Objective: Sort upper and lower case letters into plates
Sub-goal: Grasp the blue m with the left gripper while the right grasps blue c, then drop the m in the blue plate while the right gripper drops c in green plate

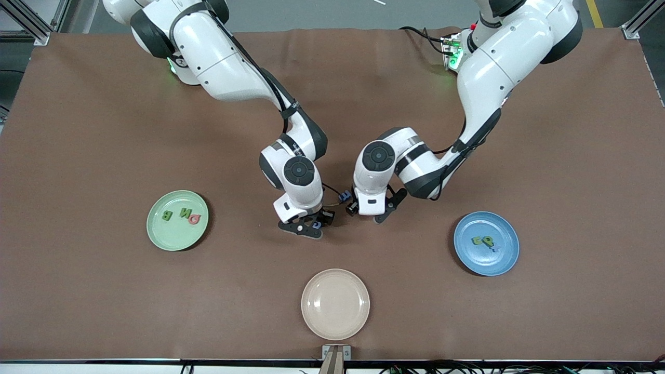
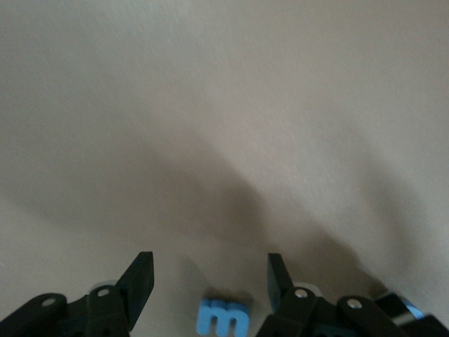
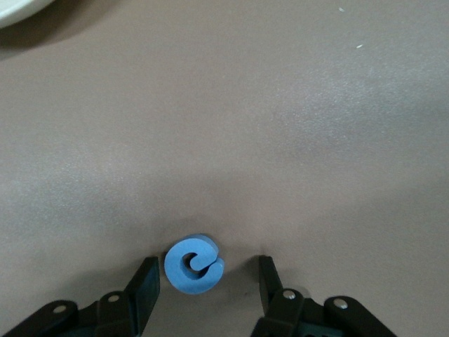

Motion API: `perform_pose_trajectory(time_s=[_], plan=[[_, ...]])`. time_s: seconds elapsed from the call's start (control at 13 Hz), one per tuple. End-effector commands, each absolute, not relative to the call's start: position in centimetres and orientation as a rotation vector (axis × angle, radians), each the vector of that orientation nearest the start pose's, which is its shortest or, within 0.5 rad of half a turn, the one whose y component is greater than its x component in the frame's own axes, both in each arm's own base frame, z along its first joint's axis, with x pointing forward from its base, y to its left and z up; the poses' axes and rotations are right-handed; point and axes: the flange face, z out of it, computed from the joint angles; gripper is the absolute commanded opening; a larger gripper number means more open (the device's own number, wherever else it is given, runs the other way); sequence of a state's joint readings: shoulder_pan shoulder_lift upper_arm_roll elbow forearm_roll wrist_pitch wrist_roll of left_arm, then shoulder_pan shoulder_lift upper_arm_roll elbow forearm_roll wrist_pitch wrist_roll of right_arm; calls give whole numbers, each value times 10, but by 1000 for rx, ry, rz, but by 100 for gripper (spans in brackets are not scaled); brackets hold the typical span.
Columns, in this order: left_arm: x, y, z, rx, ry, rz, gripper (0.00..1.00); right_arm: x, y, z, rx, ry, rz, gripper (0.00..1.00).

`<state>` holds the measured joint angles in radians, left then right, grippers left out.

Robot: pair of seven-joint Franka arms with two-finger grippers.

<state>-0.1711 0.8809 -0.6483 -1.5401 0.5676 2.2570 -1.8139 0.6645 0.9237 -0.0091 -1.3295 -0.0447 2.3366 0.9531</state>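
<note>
A pale green plate (image 1: pixel 174 236) toward the right arm's end holds a green B (image 1: pixel 167 215), a green N (image 1: pixel 184 212) and a red letter (image 1: pixel 195 218). A blue plate (image 1: pixel 483 262) toward the left arm's end holds three small letters (image 1: pixel 476 240). My left gripper (image 1: pixel 370 212) is low over the table's middle. In its wrist view it (image 2: pixel 209 270) is open, with a blue m (image 2: pixel 224 317) lying between its fingers. My right gripper (image 1: pixel 307 227) is beside it, open (image 3: pixel 208 270), with a blue curled letter like an e (image 3: pixel 193 264) on the table between its fingers, close to one finger.
A cream-beige plate (image 1: pixel 335 304) lies bare near the front edge, nearer to the front camera than both grippers. Its rim (image 3: pixel 14 8) shows in a corner of the right wrist view. Brown cloth (image 1: pixel 104 145) covers the table.
</note>
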Motion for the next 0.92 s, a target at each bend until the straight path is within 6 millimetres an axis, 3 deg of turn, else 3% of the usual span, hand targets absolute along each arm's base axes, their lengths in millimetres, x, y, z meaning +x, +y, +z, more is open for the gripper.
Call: perform_pose_trajectory(time_s=[0.0, 0.23, 0.54, 0.69, 0.85], plan=[[544, -464, 207, -2930, -1309, 66, 71, 597, 462, 181, -3074, 386, -178, 59], [535, -480, 208, -2930, -1327, 67, 70, 598, 463, 178, -3063, 385, -195, 48], [533, -492, 202, -2927, -1352, 83, 70, 596, 461, 173, -3071, 388, -181, 2], [532, -491, 200, -2913, -1372, 86, 73, 608, 446, 182, -3071, 401, -184, 0], [530, -492, 193, -2903, -1376, 97, 74, 620, 406, 187, -3115, 336, -139, 0]])
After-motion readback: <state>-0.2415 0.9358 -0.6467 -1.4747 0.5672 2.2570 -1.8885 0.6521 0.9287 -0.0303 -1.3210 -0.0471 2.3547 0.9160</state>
